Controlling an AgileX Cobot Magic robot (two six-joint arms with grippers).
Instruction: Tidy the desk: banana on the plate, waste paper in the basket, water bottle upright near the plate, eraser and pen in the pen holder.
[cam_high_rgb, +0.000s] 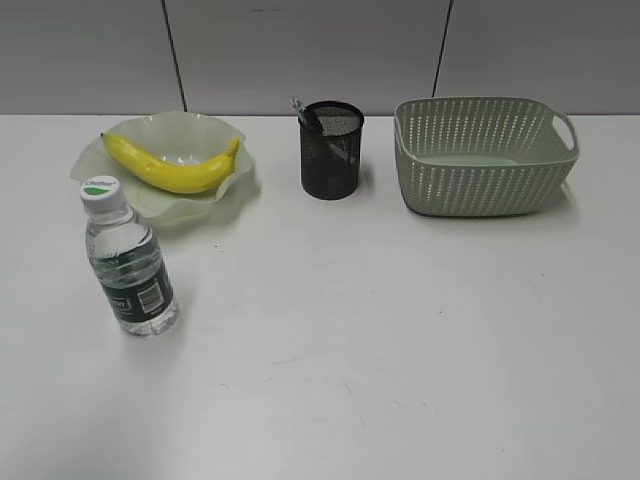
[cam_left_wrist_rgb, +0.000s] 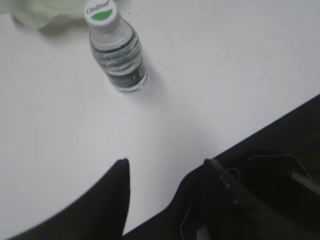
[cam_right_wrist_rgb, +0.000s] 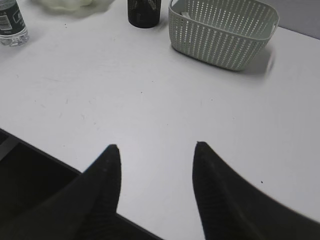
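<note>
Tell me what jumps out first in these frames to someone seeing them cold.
The yellow banana lying in the pale green ruffled plate at back left grabs the eye first. Next is the water bottle standing upright in front of that plate. Behind, a black mesh pen holder sits mid-desk with the sage-green basket to its right; both grippers hang open over bare white desk.

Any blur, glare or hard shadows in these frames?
Exterior view: sharp, even light, soft shadows right of the water bottle and pen holder. Left wrist view: plate edge normally exposed. Right wrist view: basket slightly soft, dark tool silhouetted.
</note>
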